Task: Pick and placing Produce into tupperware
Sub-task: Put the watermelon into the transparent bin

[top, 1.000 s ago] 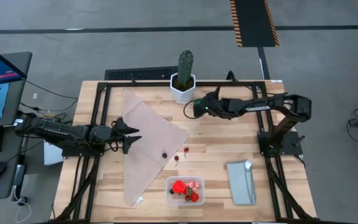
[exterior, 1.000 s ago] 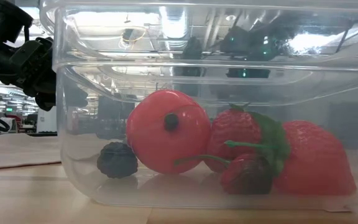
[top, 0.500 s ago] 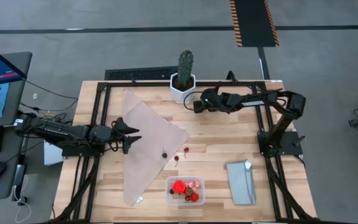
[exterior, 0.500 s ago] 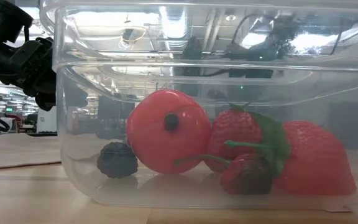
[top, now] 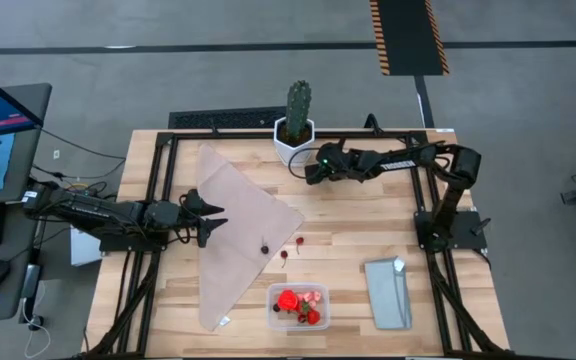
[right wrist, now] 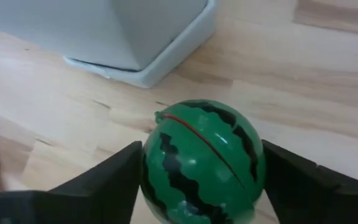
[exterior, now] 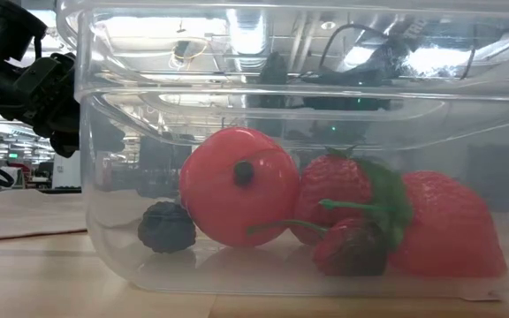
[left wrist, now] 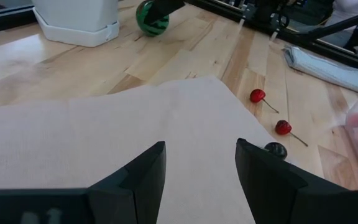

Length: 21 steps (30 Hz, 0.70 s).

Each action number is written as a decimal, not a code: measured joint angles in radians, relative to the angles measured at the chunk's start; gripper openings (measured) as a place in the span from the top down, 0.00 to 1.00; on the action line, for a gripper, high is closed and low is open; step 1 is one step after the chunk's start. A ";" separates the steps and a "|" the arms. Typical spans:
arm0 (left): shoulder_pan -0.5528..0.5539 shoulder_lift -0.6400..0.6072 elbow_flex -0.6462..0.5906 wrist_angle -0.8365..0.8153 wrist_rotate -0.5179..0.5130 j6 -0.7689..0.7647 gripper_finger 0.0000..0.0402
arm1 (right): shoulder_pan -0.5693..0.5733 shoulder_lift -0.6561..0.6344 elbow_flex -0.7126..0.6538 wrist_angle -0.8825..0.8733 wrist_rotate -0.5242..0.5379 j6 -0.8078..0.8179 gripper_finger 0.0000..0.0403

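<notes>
Your right gripper (right wrist: 199,186): fingers spread either side of the green striped ball (right wrist: 202,158) just beside the cactus pot (top: 295,140), contact unclear. Left gripper (left wrist: 201,163): part open, empty, over the cloth (top: 238,232). Two cherries (top: 291,247) lie between pot and tub (top: 299,305), which holds strawberries (exterior: 440,225).

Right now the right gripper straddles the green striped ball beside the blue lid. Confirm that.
Wrong place. The right gripper does straddle the green striped ball, but beside the cactus's white pot, as the right wrist and high views show; the blue lid lies far off.
</notes>
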 joint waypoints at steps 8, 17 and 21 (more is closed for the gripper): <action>0.000 0.000 0.000 0.000 0.000 0.000 0.55 | 0.000 0.000 0.006 -0.014 -0.050 -0.014 0.27; 0.000 0.000 0.000 0.000 0.000 0.000 0.55 | 0.028 -0.011 0.007 -0.071 -0.076 0.054 0.16; 0.000 0.000 0.000 0.000 0.000 0.000 0.55 | 0.064 -0.011 0.008 -0.076 -0.096 0.056 0.22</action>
